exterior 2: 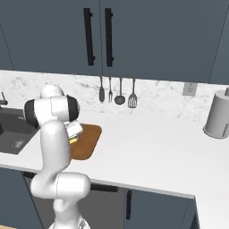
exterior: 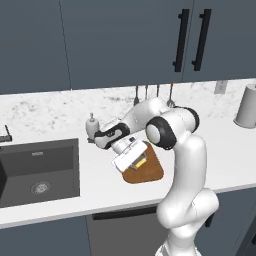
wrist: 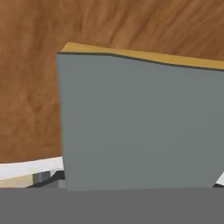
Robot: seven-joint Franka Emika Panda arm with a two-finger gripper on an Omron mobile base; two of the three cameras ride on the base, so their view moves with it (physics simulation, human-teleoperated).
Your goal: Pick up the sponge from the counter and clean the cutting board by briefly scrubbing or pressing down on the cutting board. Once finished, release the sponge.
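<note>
Directly below the gripper lay the cutting board, its brown wood grain running behind the sponge in the hand view. The sponge sat right at the gripper, grey layer facing the camera, yellow layer along the far edge. Finger position could not be made out. The board rested on the counter, with the sink well off to the side

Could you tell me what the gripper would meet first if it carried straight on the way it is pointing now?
Most likely the cutting board: the hand view looks past the held sponge straight onto brown wood. The gap between them is unclear; the sponge may already touch.
</note>
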